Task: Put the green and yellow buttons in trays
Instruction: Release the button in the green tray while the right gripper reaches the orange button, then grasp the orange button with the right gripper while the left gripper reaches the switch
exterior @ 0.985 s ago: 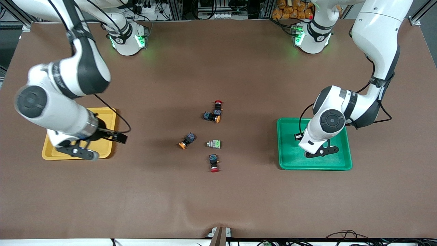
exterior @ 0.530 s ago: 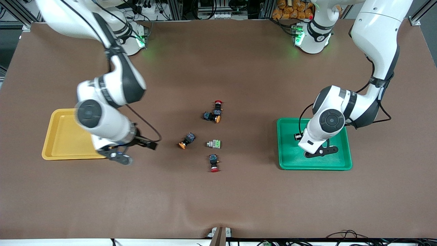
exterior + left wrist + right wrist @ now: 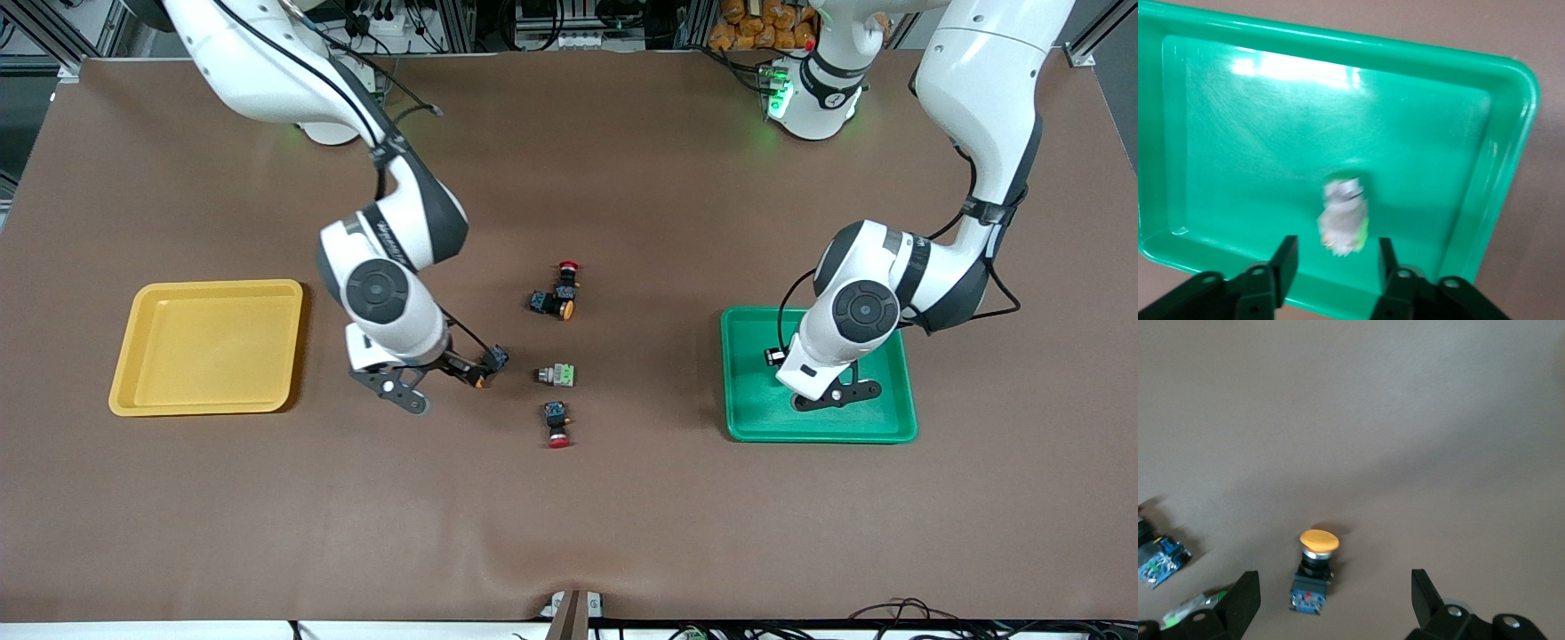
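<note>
My right gripper (image 3: 440,380) is open and empty, low over the table by a black-bodied yellow-capped button (image 3: 487,365). In the right wrist view that button (image 3: 1315,570) lies between the open fingers (image 3: 1245,595). A second yellow-capped button (image 3: 556,308) lies farther from the camera, and a grey-white green button (image 3: 558,375) lies near the middle. My left gripper (image 3: 836,396) is open over the green tray (image 3: 751,422). In the left wrist view a grey-white green button (image 3: 1345,217), blurred, is in the tray (image 3: 1218,107) just past the open fingers (image 3: 1286,257). The yellow tray (image 3: 209,347) holds nothing.
Two red-capped black switches lie among the buttons: one (image 3: 567,271) beside the second yellow-capped button, one (image 3: 557,427) nearest the camera. The brown mat (image 3: 569,533) covers the table.
My right arm has swung from over the yellow tray toward the middle, down to the yellow-capped button. The left arm has stayed over the green tray.
</note>
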You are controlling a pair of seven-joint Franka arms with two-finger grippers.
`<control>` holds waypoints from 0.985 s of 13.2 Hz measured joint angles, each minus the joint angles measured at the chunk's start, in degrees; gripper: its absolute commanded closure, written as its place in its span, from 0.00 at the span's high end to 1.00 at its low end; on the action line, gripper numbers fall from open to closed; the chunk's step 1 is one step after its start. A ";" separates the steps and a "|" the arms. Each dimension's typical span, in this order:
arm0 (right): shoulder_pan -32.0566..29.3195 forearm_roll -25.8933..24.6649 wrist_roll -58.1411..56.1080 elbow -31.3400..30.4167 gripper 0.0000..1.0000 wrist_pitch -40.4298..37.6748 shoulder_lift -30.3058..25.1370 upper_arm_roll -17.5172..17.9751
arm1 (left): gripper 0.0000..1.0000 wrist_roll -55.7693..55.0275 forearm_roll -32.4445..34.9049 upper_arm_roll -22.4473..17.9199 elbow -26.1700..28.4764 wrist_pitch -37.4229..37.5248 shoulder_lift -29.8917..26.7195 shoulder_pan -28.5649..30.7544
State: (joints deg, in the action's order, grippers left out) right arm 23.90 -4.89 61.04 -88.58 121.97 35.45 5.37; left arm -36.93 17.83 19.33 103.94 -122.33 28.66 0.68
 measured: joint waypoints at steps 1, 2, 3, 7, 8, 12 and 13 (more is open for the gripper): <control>0.60 -0.16 1.48 -0.03 1.00 1.93 1.42 -0.01 | 1.00 -0.02 0.00 0.22 -0.10 0.00 -0.33 0.00; 1.18 -0.29 2.63 -0.05 1.00 3.30 2.68 -0.02 | 1.00 -0.03 -0.12 0.35 -0.18 0.00 -0.77 0.00; 1.72 -0.44 3.33 -0.05 1.00 3.92 3.73 -0.02 | 1.00 -0.03 -0.64 0.40 -0.30 0.01 -1.28 0.00; 2.50 -0.83 3.78 -0.22 0.76 6.66 7.15 -0.06 | 1.00 -0.03 -4.07 0.93 -0.73 0.99 -3.30 0.03; 2.54 -0.83 3.80 -0.23 0.47 7.29 7.74 -0.11 | 1.00 -0.08 -5.32 1.56 -1.33 1.76 -3.55 0.02; 2.85 -0.83 3.83 -0.23 0.20 7.71 8.36 -0.12 | 1.00 -3.28 -10.14 4.78 -3.73 3.26 -3.68 -0.25; 2.92 -0.83 3.83 -0.24 0.09 7.71 8.38 -0.12 | 1.00 -5.19 -10.29 5.62 -4.11 3.27 -3.68 -0.58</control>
State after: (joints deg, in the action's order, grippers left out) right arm 26.81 -5.72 64.87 -88.82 129.68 43.83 5.24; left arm -42.12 7.54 24.95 99.83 -119.06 24.98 0.10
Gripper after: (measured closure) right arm 0.520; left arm 0.000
